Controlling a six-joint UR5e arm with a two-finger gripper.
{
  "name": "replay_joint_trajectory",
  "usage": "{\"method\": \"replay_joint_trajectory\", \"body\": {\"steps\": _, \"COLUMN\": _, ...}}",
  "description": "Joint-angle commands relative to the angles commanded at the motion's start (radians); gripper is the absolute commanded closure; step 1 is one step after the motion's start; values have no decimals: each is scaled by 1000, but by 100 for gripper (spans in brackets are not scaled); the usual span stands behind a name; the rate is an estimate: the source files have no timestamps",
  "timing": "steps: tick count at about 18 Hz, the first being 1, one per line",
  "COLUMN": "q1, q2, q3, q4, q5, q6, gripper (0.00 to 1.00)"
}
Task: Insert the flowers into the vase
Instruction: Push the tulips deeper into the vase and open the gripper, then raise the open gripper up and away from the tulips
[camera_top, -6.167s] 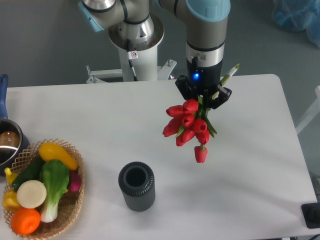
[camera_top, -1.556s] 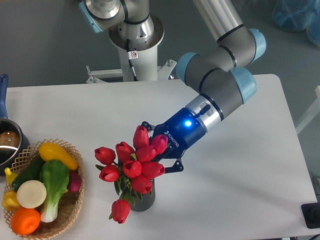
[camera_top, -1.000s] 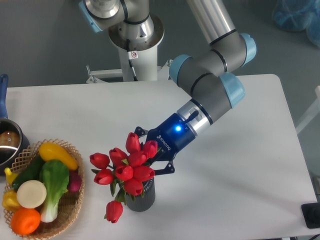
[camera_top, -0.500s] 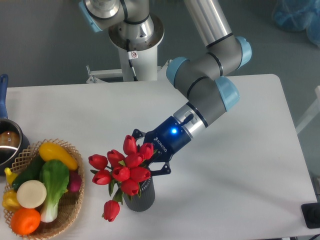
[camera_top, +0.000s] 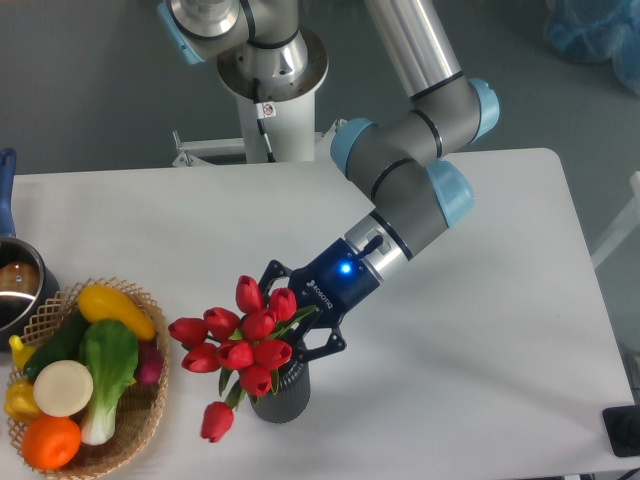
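The red tulip flowers (camera_top: 238, 342) fan out to the left over the vase (camera_top: 284, 400), a dark grey ribbed cylinder near the table's front edge. The blooms cover the vase's mouth, so the stems' lower ends are hidden. One bud (camera_top: 216, 421) droops down left of the vase. My gripper (camera_top: 300, 322) reaches in from the upper right and is shut on the green stems just above the vase, its black fingers (camera_top: 322, 349) either side of the bunch.
A wicker basket (camera_top: 140, 418) of toy vegetables and fruit stands at the front left, close to the drooping bud. A steel pot with a blue handle (camera_top: 8, 178) sits at the left edge. The arm's base (camera_top: 270, 70) stands behind the table.
The arm carried the flowers from the table's back right to the vase. Over the last second the bunch has sunk slightly and shifted left, tilting further towards the basket.
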Motion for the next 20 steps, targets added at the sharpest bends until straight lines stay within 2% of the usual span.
{"method": "replay_joint_trajectory", "body": {"steps": 1, "q1": 2, "q2": 2, "q3": 0, "q4": 0, "q5": 2, "q6": -2, "gripper": 2}}
{"method": "replay_joint_trajectory", "body": {"steps": 2, "q1": 2, "q2": 2, "q3": 0, "q4": 0, "q5": 2, "q6": -2, "gripper": 0}}
{"method": "replay_joint_trajectory", "body": {"steps": 12, "q1": 67, "q2": 21, "q3": -6, "q4": -2, "q5": 32, "q6": 18, "gripper": 0}}
{"method": "replay_joint_trajectory", "body": {"steps": 18, "q1": 87, "q2": 159, "q3": -11, "q4": 0, "q5": 441, "q6": 40, "gripper": 0}}
{"method": "replay_joint_trajectory", "body": {"steps": 20, "q1": 98, "q2": 202, "q3": -12, "q4": 0, "q5": 540, "q6": 60, "gripper": 0}}
